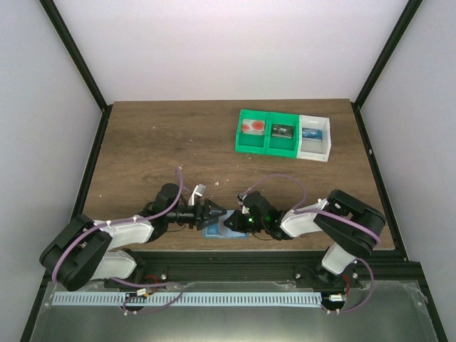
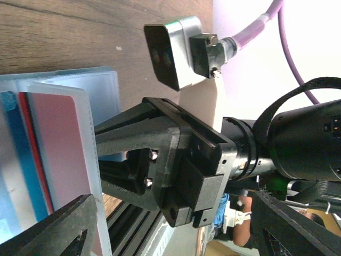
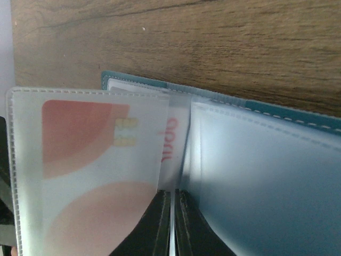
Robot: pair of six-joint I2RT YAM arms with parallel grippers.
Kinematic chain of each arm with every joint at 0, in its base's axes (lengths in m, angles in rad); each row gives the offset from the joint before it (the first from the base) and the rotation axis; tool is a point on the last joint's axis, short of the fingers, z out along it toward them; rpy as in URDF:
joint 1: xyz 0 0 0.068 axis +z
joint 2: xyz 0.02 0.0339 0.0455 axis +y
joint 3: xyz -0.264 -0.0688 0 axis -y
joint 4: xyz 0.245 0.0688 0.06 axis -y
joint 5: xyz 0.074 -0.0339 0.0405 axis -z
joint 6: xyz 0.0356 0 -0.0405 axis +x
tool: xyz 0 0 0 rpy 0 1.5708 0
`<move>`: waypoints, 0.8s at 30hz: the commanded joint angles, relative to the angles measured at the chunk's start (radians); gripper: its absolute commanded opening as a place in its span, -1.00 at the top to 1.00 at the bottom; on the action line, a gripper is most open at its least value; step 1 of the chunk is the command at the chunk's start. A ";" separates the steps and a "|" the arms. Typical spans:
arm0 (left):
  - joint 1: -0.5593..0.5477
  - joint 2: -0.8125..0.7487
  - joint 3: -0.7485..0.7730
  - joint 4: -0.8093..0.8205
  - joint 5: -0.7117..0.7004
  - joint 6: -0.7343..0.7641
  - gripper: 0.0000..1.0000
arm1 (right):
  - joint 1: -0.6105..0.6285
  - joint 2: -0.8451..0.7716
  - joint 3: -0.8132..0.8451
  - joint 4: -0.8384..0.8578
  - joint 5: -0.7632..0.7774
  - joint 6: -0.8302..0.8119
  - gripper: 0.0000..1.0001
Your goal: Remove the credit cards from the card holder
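Light-blue card holder (image 1: 219, 232) lies open between both grippers. Right gripper (image 3: 171, 200) is clenched at its fold on a thin edge; card or sleeve, cannot tell. Red credit card (image 3: 85, 160) sits sleeved just beside those fingers. Left gripper (image 2: 74, 181) is spread wide at the holder's far end, grasping nothing.

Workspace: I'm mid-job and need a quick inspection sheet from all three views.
Surface: wooden table, no damage seen.
Job's things: card holder open at the near edge between the hands; red card in a clear sleeve, another card with red lettering behind it.
Clutter: green bins and white bin far right, each holding a card-like item; pale specks mid-table.
Hands: left hand open beside the card holder; right hand shut on a thin pale edge in the card holder's fold.
Cables: purple cables along both arms, no snag seen.
Surroundings: white walls, black frame posts.
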 commanded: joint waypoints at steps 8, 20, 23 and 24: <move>-0.025 0.090 -0.003 0.141 -0.009 -0.021 -0.61 | 0.010 -0.058 -0.095 0.120 0.035 0.033 0.76; -0.057 0.187 0.031 0.255 -0.007 -0.055 -0.59 | 0.010 -0.381 -0.237 -0.004 0.227 0.092 0.64; -0.066 0.208 0.045 0.264 -0.002 -0.055 -0.59 | 0.010 -0.470 -0.240 -0.088 0.277 0.087 0.61; -0.067 0.213 0.046 0.266 0.000 -0.055 -0.58 | 0.010 -0.499 -0.242 -0.110 0.289 0.087 0.61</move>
